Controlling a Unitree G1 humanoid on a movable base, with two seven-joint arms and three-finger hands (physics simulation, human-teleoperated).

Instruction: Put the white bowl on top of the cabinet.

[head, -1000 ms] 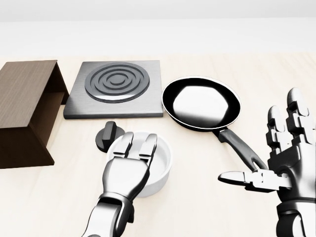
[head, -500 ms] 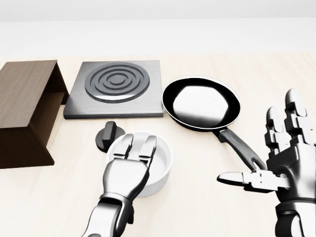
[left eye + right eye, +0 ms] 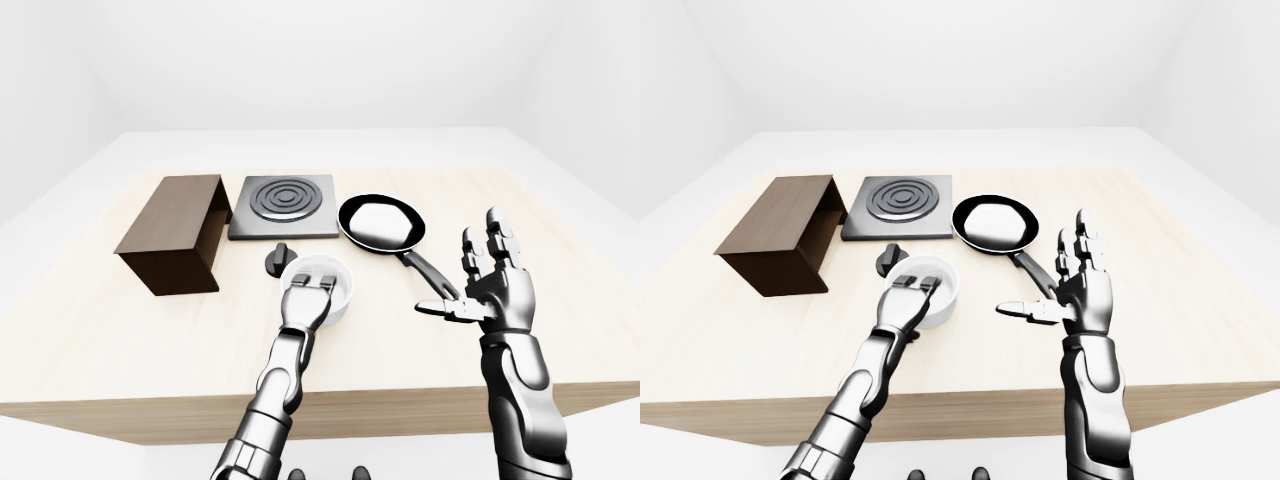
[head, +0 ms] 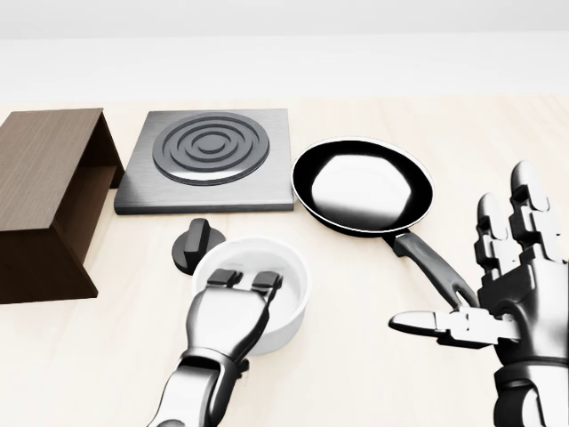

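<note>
My left hand [image 4: 229, 313] on round white bowl [image 4: 267, 294], fingers hooked over near rim, grip forming. Bowl on table, right of brown wooden cabinet [image 4: 49, 196]. Right hand [image 4: 511, 294] splayed wide, empty. Lift and placing remain.

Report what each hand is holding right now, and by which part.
The left hand grips the white bowl at the rim nearest the robot, its fingers curled over the edge into the bowl. The right hand holds nothing, its fingers spread open.

White bowl [image 4: 283, 285]; dark brown wood-grain cabinet [image 4: 44, 200]; grey hotplate [image 4: 209, 158] with darker concentric rings; glossy black pan [image 4: 364, 189]; black knob [image 4: 195, 243]; pale wood table [image 4: 356, 356]; silver-and-black hands [image 4: 227, 316].
</note>
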